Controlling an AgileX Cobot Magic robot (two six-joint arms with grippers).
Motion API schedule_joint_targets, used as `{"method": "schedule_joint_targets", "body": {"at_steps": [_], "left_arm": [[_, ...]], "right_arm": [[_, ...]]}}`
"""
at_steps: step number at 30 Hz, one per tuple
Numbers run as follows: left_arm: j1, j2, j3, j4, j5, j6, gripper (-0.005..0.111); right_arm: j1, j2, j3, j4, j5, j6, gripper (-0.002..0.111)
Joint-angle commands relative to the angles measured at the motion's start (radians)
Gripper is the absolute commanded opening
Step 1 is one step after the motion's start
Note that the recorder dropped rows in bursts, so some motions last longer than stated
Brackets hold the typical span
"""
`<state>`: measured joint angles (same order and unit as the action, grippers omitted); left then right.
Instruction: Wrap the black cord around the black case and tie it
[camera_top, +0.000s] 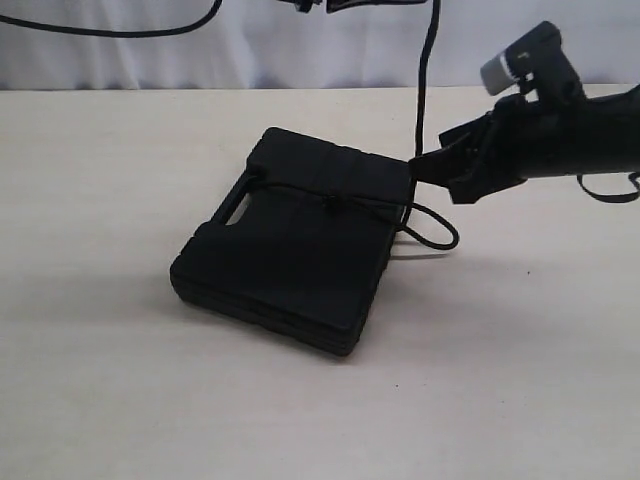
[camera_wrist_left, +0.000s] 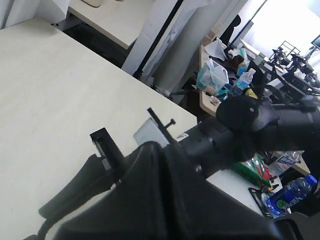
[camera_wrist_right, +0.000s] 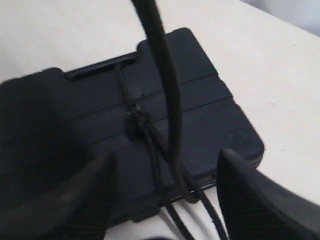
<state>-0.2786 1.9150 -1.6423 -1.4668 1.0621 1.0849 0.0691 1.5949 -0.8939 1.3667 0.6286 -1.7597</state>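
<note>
The black case (camera_top: 290, 250) lies flat near the middle of the bench (camera_top: 120, 380), its handle slot (camera_top: 232, 205) turned toward the left edge. The black cord (camera_top: 300, 190) runs from that slot across the lid to a knot (camera_top: 328, 204). From there it drops over the side facing the right edge, where a slack loop (camera_top: 440, 238) rests on the bench. My right hand (camera_top: 432, 170) hovers just beside that side of the case. Its fingers (camera_wrist_right: 95, 200) are spread wide and hold nothing, with the cord's loose runs passing under the gap. A dark strand (camera_top: 425, 90) rises from there out of the top of the exterior view, and I cannot tell whether it is cord or arm cable. My left hand (camera_wrist_left: 107, 195) is shut, well above the bench. I judge the wrap done and the knot in need of snugging. To do that well I would close on the slack close to the knot, not out at the loop. I would pull low, along the lid toward the right edge, so the case neither lifts nor slides. I would also check that only one run is pinched, since two lie side by side there.
</note>
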Motion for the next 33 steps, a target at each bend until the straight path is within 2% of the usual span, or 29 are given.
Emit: {"method": "schedule_joint_targets", "body": {"at_steps": [1, 5, 8, 13, 16, 19, 21, 22, 24, 27, 29, 31, 33], "left_arm": [[-0.001, -0.004, 0.001, -0.017, 0.009, 0.009, 0.000], [-0.001, -0.004, 0.001, -0.015, 0.027, 0.009, 0.000], [-0.001, -0.004, 0.001, -0.011, 0.028, 0.009, 0.000], [0.003, -0.004, 0.001, 0.005, 0.020, 0.009, 0.000], [0.013, -0.004, 0.001, 0.063, 0.004, -0.029, 0.001], [0.023, -0.006, 0.001, 0.256, 0.001, -0.052, 0.014], [0.034, -0.007, 0.001, 0.456, -0.026, -0.153, 0.030], [0.034, -0.007, 0.001, 0.547, -0.039, -0.230, 0.037], [0.037, -0.007, 0.001, 0.848, -0.063, -0.418, 0.049], [0.037, 0.008, 0.023, 1.266, -0.068, -0.697, 0.057], [0.054, 0.032, 0.034, 1.454, -0.062, -0.878, 0.057], [0.082, 0.065, 0.047, 1.476, -0.049, -1.006, 0.057], [0.115, 0.107, 0.049, 1.377, -0.014, -1.001, 0.057]], "right_arm": [[0.098, 0.025, -0.001, 0.072, -0.206, -0.100, 0.049], [0.107, 0.058, -0.001, 0.254, -0.211, -0.214, 0.027], [0.107, 0.074, -0.001, 0.296, -0.208, -0.234, 0.006], [0.105, 0.065, -0.001, 0.296, -0.208, -0.202, 0.004], [0.078, 0.044, -0.001, 0.296, -0.212, -0.113, 0.004], [0.017, 0.019, -0.001, 0.280, -0.206, 0.036, 0.004], [-0.029, 0.007, -0.001, 0.223, -0.163, 0.116, 0.004], [-0.047, 0.002, -0.001, 0.200, -0.138, 0.135, 0.004], [-0.072, 0.002, -0.001, 0.123, -0.097, 0.191, 0.004], [-0.078, 0.002, -0.001, 0.031, -0.100, 0.260, 0.004], [-0.078, 0.002, -0.001, 0.005, -0.100, 0.262, 0.004], [-0.078, 0.002, -0.001, 0.005, -0.100, 0.267, 0.004], [-0.078, 0.002, -0.001, 0.005, -0.100, 0.269, 0.004]]}}
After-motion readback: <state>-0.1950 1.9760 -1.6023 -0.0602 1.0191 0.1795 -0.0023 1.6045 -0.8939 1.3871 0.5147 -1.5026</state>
